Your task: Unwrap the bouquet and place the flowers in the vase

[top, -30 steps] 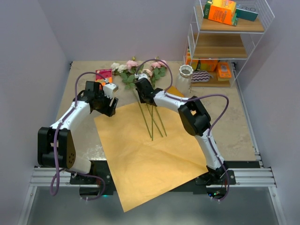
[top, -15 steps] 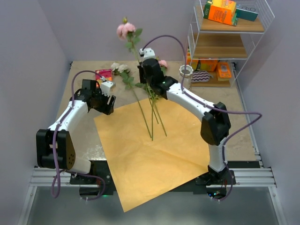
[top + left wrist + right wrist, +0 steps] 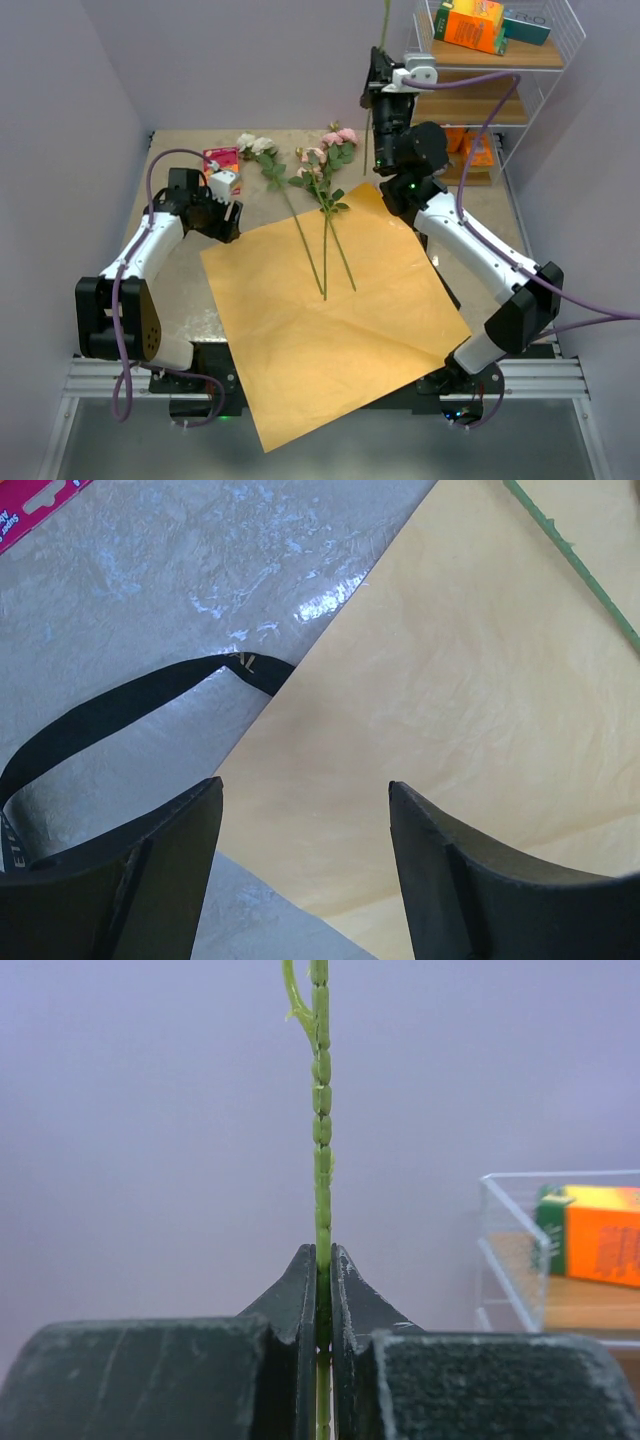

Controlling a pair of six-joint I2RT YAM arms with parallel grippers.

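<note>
From above, the right gripper (image 3: 381,85) had shot up high, clamped on one stem (image 3: 385,20), likely bound for the vase, hidden behind that arm. The remaining flowers (image 3: 325,195) lay on the spread paper (image 3: 330,320). Left wrist: the left gripper (image 3: 305,810) gaped empty over the ribbon (image 3: 120,708) and glossy table (image 3: 180,600). Right wrist: stem pinched upright before lilac wall (image 3: 150,1110), shelf (image 3: 540,1300) beside.

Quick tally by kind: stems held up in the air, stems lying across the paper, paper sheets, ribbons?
Stem held by right gripper: 1
Stems lying across the paper: 3
Paper sheets: 1
Black ribbon: 1
Total: 6
</note>
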